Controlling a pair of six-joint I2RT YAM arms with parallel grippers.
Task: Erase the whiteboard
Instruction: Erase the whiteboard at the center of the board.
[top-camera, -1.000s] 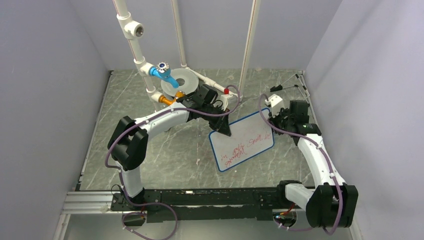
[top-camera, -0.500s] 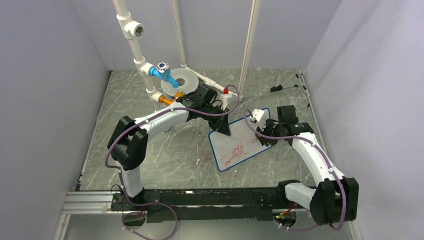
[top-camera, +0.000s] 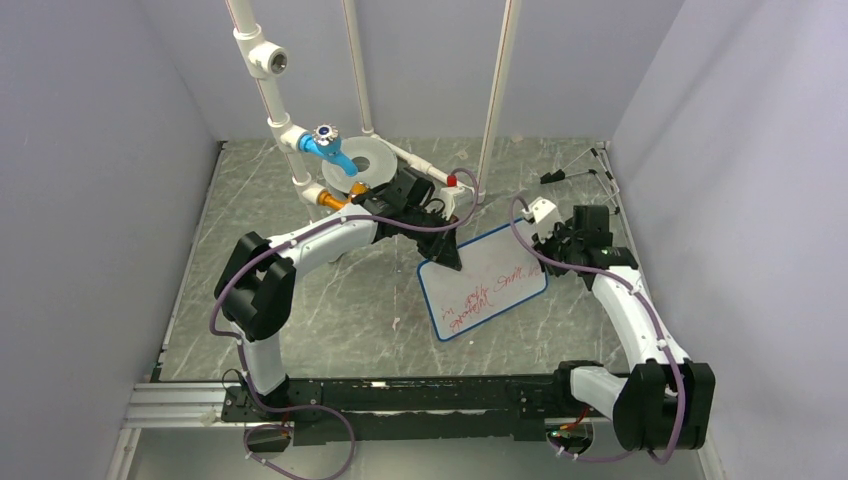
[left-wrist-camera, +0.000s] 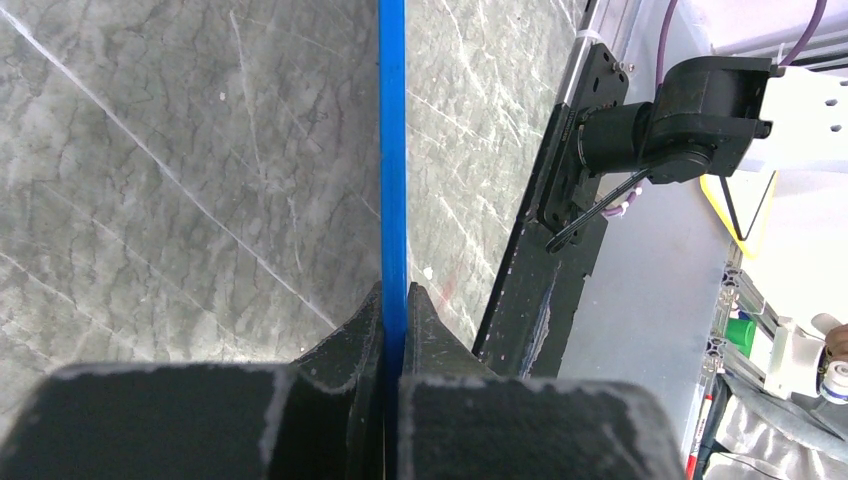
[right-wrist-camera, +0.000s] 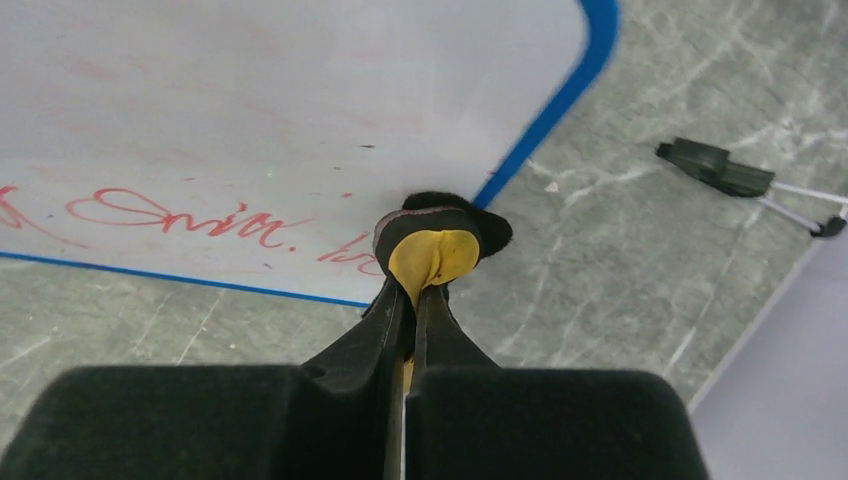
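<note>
Top external view is showing the whiteboard (top-camera: 490, 262) held askew above the grey marbled surface (top-camera: 350, 310), right of centre, between the two arms. The left pincer (left-wrist-camera: 393, 300) is clamping the board's far left corner. From the left wrist, its fingers (left-wrist-camera: 430, 330) are pressing narrow on the blue rim (left-wrist-camera: 392, 140), seen edge-on. The right pincer (right-wrist-camera: 412, 292) is reaching over the board's right end and squeezing a small eraser (right-wrist-camera: 437, 245), yellow with a black felt face, between nearly closed fingers. That eraser is touching the board's face close to its blue edge, just beside the last of the red handwriting (right-wrist-camera: 170, 212). Red scrawl is running along the near long side of the face, while the far side is looking blank. A black clip (right-wrist-camera: 715, 166) is lying apart on the stone.
</note>
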